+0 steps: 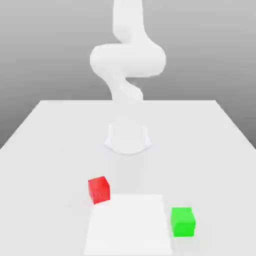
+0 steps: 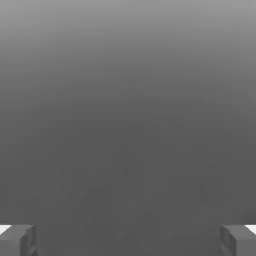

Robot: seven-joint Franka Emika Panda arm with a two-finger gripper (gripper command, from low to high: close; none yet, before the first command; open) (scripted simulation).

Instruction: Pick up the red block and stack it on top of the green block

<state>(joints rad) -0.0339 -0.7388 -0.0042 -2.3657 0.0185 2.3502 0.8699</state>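
Step in hand looked like the approach: nothing was held, and the jaws (image 2: 128, 240) stood spread wide apart, with no block between them. Doing it well would mean coming down straight over the small matte red cube (image 1: 99, 189), fingers square to two flat faces (not corners). That cube sat on the white tabletop (image 1: 45, 145), well apart from the small matte green cube (image 1: 182, 221) toward the exterior view's right.

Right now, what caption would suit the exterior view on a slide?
A white arm stands behind a red block and a green block, apart on a white table.
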